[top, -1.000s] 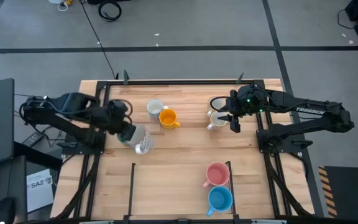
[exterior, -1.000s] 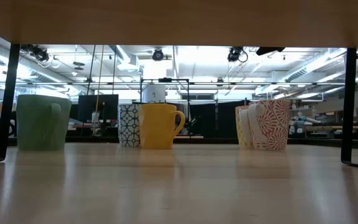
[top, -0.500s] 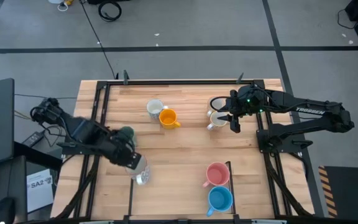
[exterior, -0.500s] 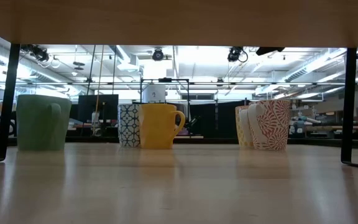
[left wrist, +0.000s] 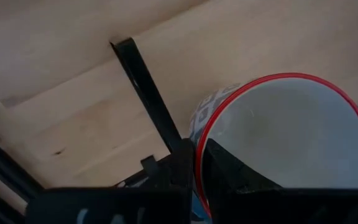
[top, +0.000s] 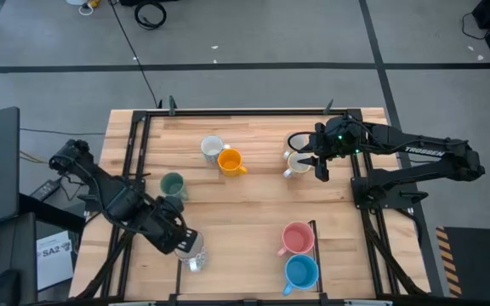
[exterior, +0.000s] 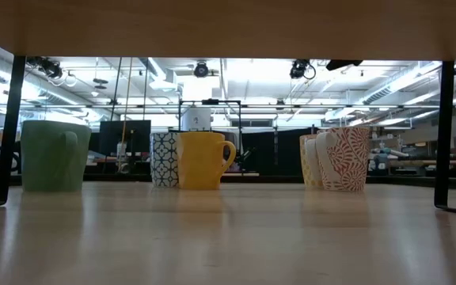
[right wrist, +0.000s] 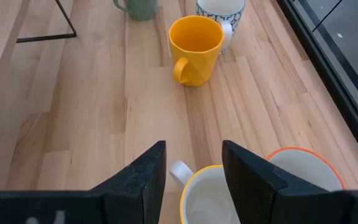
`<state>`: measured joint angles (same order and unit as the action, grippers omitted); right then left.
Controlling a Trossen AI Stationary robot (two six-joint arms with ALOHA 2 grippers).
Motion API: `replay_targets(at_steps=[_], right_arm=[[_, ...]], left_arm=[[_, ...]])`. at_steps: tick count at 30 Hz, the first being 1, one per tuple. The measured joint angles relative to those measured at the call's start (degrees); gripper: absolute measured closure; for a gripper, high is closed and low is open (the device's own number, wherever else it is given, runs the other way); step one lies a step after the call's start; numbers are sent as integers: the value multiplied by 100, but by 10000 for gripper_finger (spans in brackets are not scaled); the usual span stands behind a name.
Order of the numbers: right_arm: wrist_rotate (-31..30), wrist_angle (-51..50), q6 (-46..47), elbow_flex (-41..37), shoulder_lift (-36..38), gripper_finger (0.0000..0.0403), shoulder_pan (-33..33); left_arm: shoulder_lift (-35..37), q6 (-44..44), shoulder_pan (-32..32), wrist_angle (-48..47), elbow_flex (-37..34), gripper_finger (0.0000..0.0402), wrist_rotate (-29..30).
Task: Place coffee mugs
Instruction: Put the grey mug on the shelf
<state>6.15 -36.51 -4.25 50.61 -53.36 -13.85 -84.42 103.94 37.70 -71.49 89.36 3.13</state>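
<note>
the left pincer (top: 187, 248), clamped on the rim of a patterned white ceramic mug with a red lip (left wrist: 278, 146), has swung from mid-counter to the wooden counter's (top: 253, 204) near edge, so placement looks imminent, while the right pincer (right wrist: 193, 163) waits open over two cream mugs (top: 298, 161).

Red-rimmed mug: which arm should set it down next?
Left. The left gripper already holds the red-rimmed mug by its rim at the near left. The right gripper hangs open above the cream mugs, far across the table.
</note>
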Motion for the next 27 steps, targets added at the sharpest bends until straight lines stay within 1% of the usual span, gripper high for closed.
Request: replay_targets(at_steps=[9, 27], right_arm=[[2, 0, 0, 0, 0, 241, 0], [0, -1, 1, 0, 0, 240, 0]], left_arm=[[-94, 14, 184, 174, 7, 377, 182], [-118, 94, 307, 294, 0, 377, 111]])
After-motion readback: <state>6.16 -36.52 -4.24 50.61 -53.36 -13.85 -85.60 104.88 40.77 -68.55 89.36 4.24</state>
